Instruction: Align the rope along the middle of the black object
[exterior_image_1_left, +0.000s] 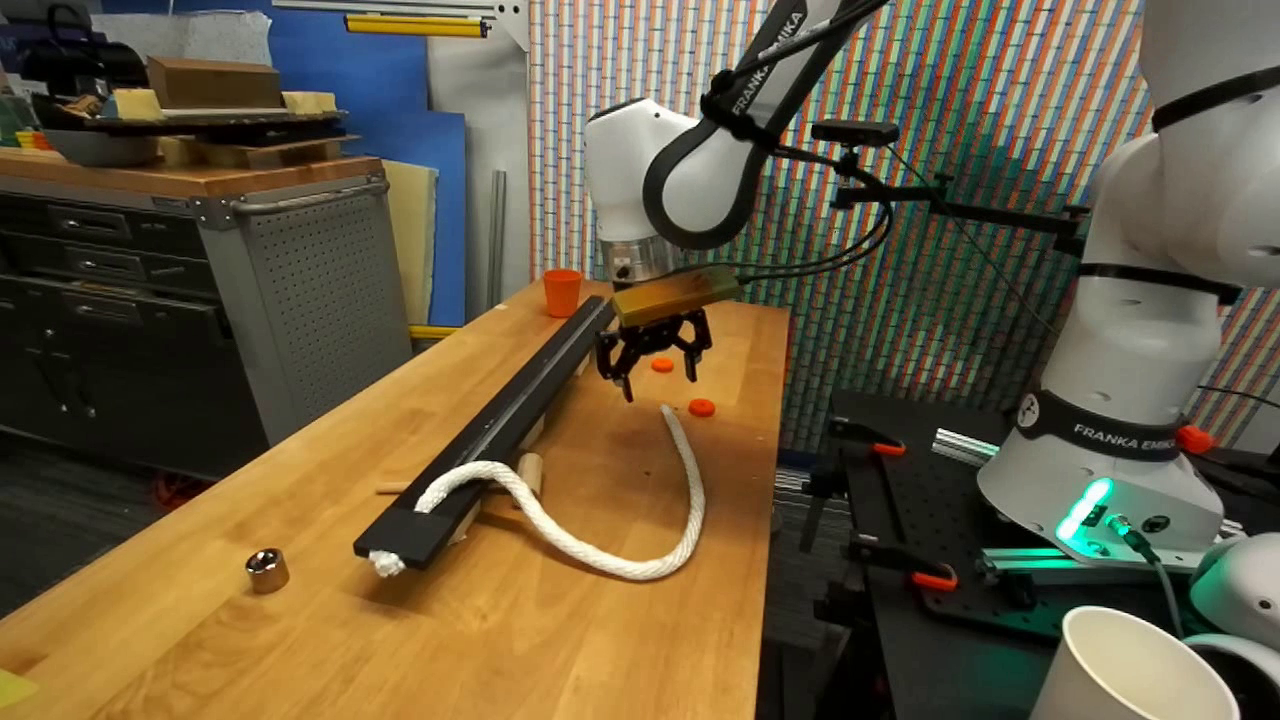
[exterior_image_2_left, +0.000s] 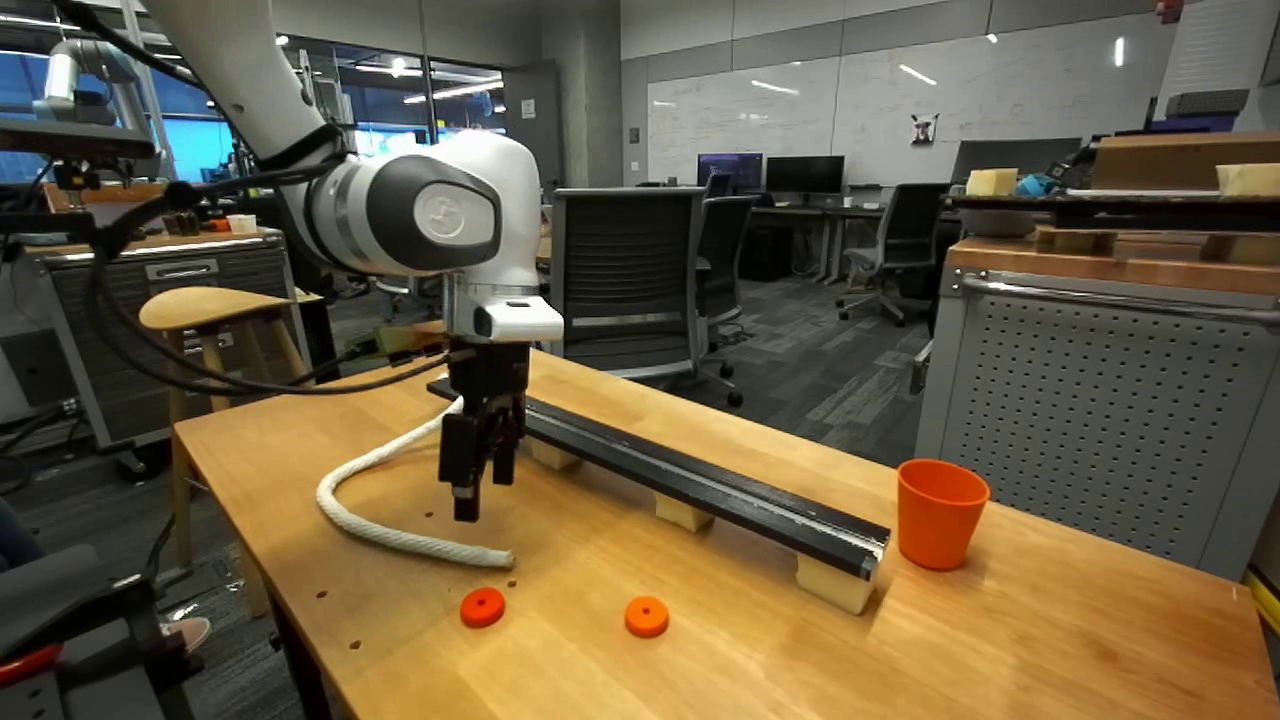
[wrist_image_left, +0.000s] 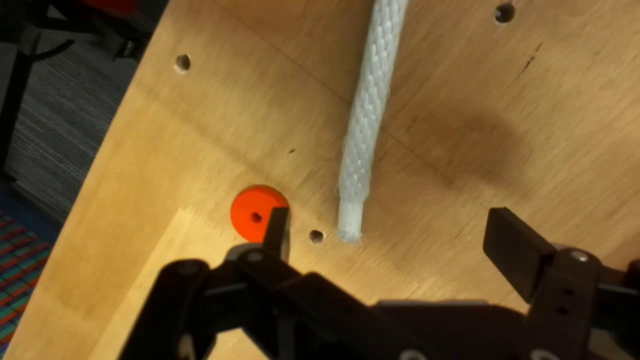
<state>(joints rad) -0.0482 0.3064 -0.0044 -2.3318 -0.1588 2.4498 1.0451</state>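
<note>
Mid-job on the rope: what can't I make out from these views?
In an exterior view: a stretch of the rope, covered by the near end of the black bar.
In an exterior view: part of that bar and the rope's crossing onto it, behind the gripper.
Wrist view: the rope, cut off by the top edge; the bar, out of frame.
Wrist view: an orange disc, its lower right behind a finger.
</note>
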